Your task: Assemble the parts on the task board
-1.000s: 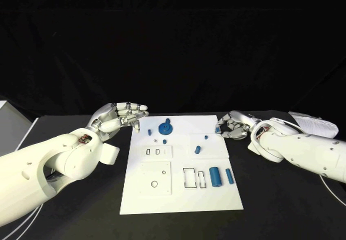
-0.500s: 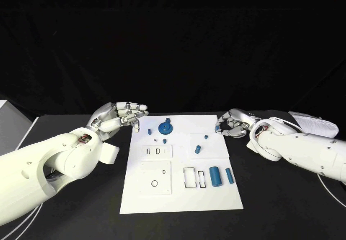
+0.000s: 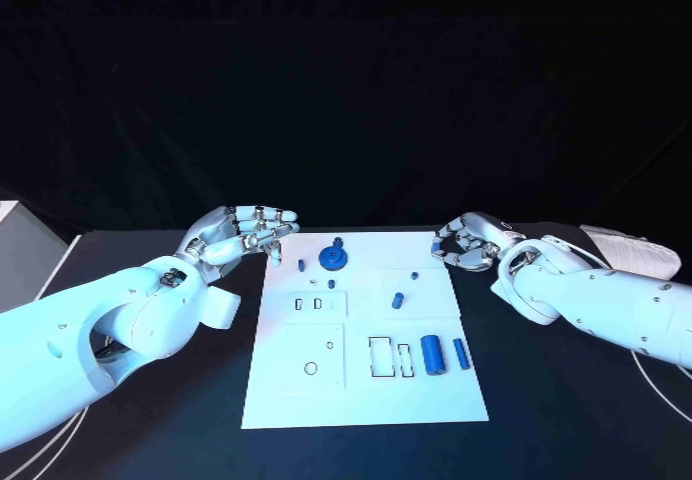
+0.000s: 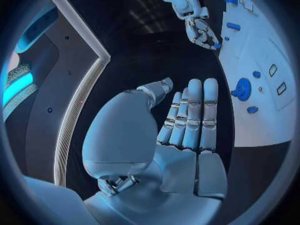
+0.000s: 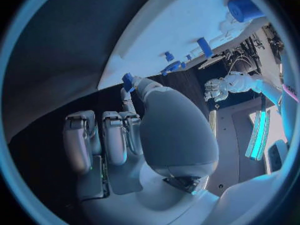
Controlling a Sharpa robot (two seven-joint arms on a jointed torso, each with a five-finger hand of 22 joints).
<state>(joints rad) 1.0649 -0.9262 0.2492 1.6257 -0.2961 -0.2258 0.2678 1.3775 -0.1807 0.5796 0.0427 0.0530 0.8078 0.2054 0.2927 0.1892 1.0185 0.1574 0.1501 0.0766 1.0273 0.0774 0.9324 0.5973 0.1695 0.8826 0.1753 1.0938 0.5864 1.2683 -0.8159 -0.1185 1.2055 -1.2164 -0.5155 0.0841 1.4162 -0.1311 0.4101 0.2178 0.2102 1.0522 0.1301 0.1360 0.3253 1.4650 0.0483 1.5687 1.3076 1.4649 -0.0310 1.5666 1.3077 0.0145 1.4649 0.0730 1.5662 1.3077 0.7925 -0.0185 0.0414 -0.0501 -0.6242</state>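
The white task board (image 3: 361,395) lies flat mid-table. At its far end a blue disc with a peg (image 3: 333,258) stands on it. Small blue pegs (image 3: 395,298) are scattered mid-board, and two blue cylinders (image 3: 430,353) lie beside rectangular slots (image 3: 379,356). My left hand (image 3: 238,232) hovers off the board's far left corner, fingers side by side and holding nothing (image 4: 187,115). Off the far right corner, my right hand (image 3: 464,243) is raised above the table. It pinches a small blue part (image 5: 127,80) between thumb and a finger. The left wrist view shows the blue disc (image 4: 242,89) and my right hand (image 4: 201,32).
A white box (image 3: 15,250) stands at the table's left edge. A white sheet-like object (image 3: 635,248) lies behind my right arm. Thin cables (image 3: 656,375) run along the right side. Oval holes (image 3: 310,368) and narrow slots (image 3: 297,302) mark the board's left half.
My right hand has shifted a little, still pinching the small blue part. The left hand has stayed in place.
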